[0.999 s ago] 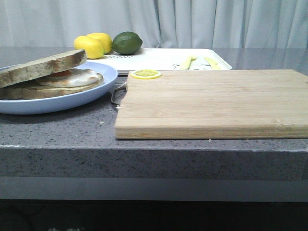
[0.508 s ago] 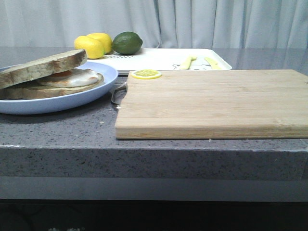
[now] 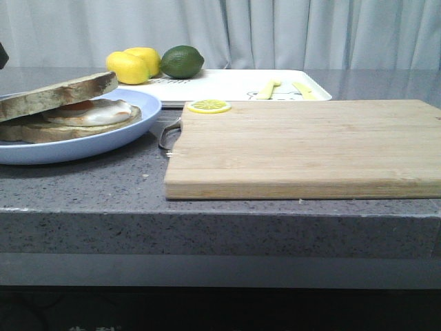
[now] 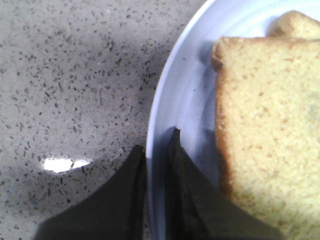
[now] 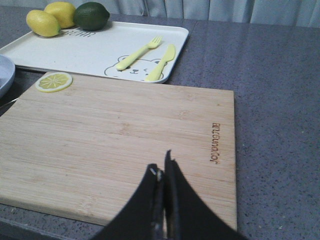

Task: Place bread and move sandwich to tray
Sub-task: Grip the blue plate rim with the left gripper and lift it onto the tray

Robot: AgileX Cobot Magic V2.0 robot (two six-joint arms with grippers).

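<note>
- I get soft, even, fairly bright light in the front view.
- Left wrist view: a white glare spot on the worktop [image 4: 62, 164], the bread [image 4: 270, 125] close and blurred.
- Right wrist view reads sharp.

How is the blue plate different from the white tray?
The blue plate is round and pale blue; the white tray is rectangular and cream-white. The plate carries the sandwich; the tray carries two lemons, a lime, and a yellow fork and knife. Both sit on the grey counter.
</note>
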